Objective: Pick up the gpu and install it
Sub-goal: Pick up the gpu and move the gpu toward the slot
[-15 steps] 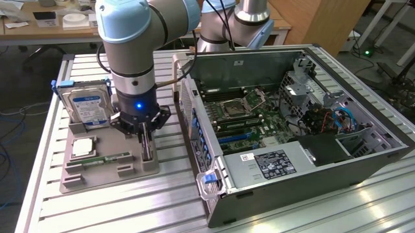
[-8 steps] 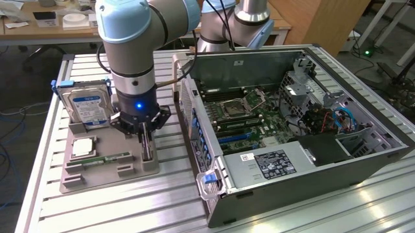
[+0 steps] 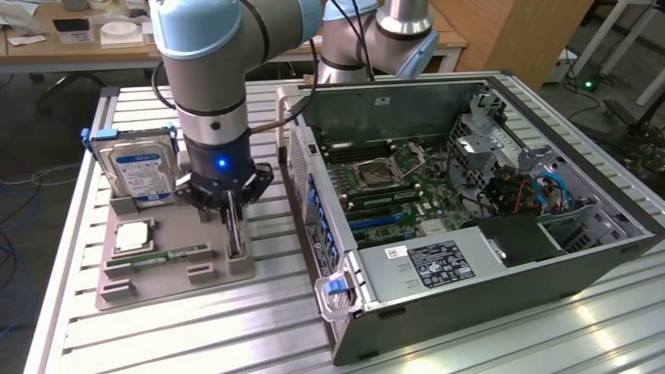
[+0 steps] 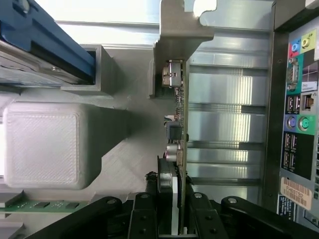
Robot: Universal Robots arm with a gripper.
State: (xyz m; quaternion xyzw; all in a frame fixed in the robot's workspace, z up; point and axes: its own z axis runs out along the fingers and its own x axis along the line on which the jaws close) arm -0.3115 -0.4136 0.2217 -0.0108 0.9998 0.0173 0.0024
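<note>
slatted metal table (image 3: 208, 331) | grey tray (image 3: 167, 282) | gripper (image 3: 230, 209) fingers narrow, clamped on upright gpu (image 4: 182, 127)

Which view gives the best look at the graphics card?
The wrist view: the graphics card sits edge-on, close up, with its metal bracket and components plain, the hand closed on it. In the exterior view it is a thin upright sliver below the hand.

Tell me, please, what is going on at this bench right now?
The arm's gripper is down at the grey holder tray, closed on the gpu, which stands on edge in its slot. The hard drive stands in the same tray. The open computer case sits beside the tray; the gpu is not yet in it.
</note>
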